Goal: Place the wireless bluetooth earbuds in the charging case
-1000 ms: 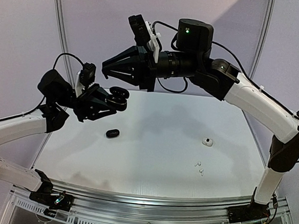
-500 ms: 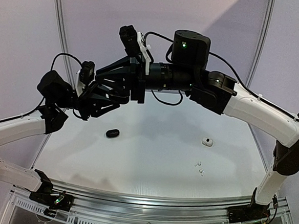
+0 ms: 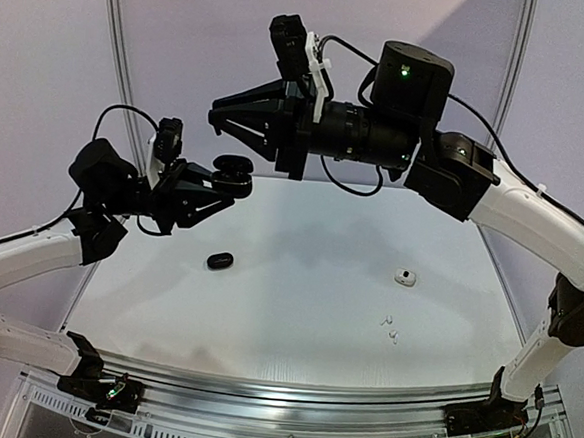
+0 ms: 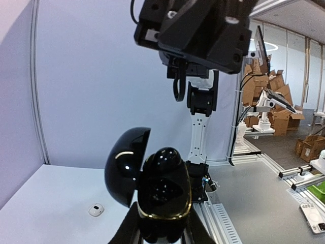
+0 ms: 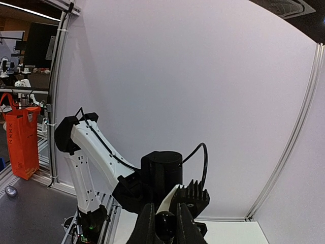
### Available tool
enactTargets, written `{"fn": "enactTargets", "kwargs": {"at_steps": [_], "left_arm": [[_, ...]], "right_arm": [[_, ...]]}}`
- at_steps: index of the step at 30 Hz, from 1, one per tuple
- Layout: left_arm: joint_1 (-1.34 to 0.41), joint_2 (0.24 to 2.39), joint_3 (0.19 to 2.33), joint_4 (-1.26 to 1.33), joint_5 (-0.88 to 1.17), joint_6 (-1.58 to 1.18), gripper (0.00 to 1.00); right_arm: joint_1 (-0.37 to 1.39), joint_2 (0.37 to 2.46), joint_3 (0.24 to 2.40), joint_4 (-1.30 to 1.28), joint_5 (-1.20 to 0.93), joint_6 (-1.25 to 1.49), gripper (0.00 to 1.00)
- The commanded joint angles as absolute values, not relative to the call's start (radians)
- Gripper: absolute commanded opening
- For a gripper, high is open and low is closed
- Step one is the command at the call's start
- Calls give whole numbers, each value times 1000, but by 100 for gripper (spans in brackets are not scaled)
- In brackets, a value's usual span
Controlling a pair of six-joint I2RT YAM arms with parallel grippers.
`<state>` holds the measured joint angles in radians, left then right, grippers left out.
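Left claw (image 3: 217, 182) grips an open black case (image 4: 163, 195) in mid-air, lid up. Just above it at 12 o'clock, the right claw (image 3: 218, 124) pinches a black earbud (image 5: 165, 223), not yet seated. White earbuds (image 3: 388, 321) lie loose at the table's (image 3: 292, 359) 4 o'clock, a white case (image 3: 404, 277) at 3 and a shut black case (image 3: 219, 260) at 9. Nothing blocks the gap between the claws.

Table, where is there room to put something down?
Bare: the wide middle between the closed black case and the white case, and the front-left corner. Crowded: right side, where two white earbuds lie near the white case.
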<state>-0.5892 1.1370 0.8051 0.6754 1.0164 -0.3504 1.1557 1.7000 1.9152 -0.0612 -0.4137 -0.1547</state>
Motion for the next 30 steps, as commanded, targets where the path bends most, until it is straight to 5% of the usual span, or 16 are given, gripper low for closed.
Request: {"fn": "enactTargets", "kwargs": {"at_steps": [1,17,30], "left_arm": [[-595,1175,862,634,959,-391,0],[-584,1333,1067,523,860,-264,0],[-458,1272,1064,373,976,-245,0]], "right_arm": [[1144,1653,1891,-85,-395,-176,1],[893,1621,1819,148,-758,-11,1],[979,1666,1800,267,-489,52,0]]}}
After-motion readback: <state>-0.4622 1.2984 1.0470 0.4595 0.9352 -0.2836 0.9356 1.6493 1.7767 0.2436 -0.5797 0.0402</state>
